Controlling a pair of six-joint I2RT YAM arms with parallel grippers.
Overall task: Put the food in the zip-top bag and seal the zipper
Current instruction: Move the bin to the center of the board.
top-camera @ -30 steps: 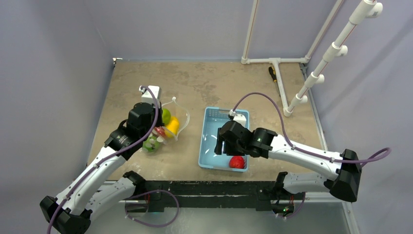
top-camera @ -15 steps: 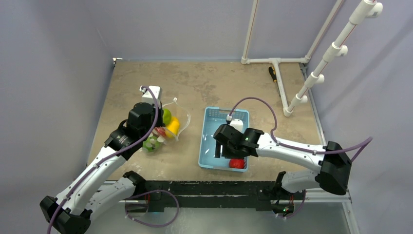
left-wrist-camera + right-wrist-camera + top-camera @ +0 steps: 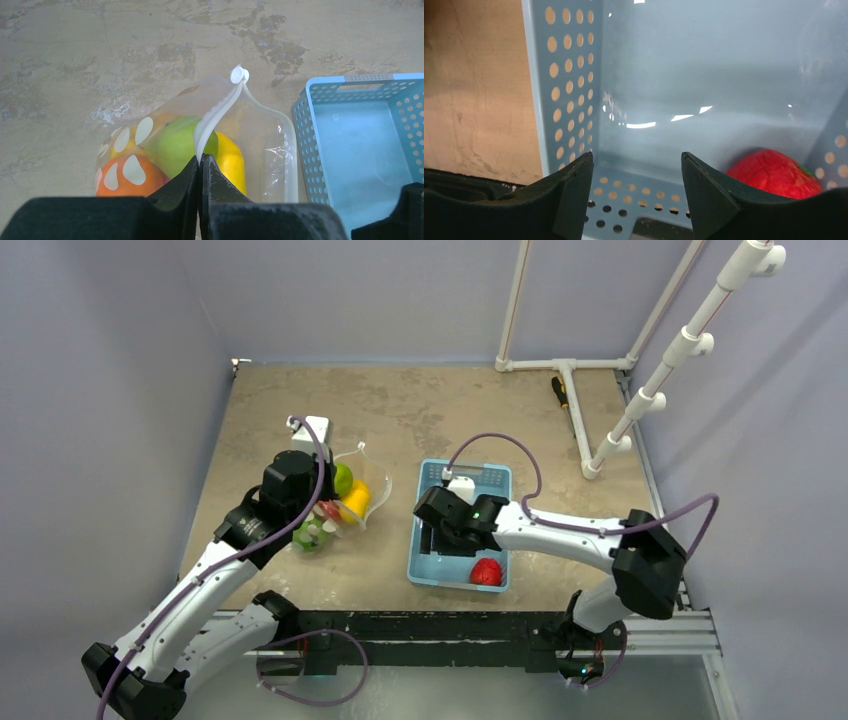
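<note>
The zip-top bag (image 3: pixel 272 145) lies left of the basket, its mouth gaping toward it. Inside are a green fruit (image 3: pixel 172 145), a yellow fruit (image 3: pixel 231 160) and an orange fruit (image 3: pixel 125 177). My left gripper (image 3: pixel 201 159) is shut on the whitish zipper (image 3: pixel 220 115), a little below its round slider (image 3: pixel 239 75). One red fruit (image 3: pixel 774 172) sits in the near right corner of the light-blue basket (image 3: pixel 465 474). My right gripper (image 3: pixel 636 165) stands open low inside the basket's near left part, with nothing between its fingers and the red fruit (image 3: pixel 487 572) to its right.
A white pipe frame (image 3: pixel 565 365) stands at the back right with a black and yellow tool (image 3: pixel 562 392) lying beside it. The basket's perforated left wall (image 3: pixel 569 90) is close to my right gripper's left finger. Grey walls enclose the table.
My right gripper has swung left inside the basket, away from the red fruit. The left arm and the bag have not moved.
</note>
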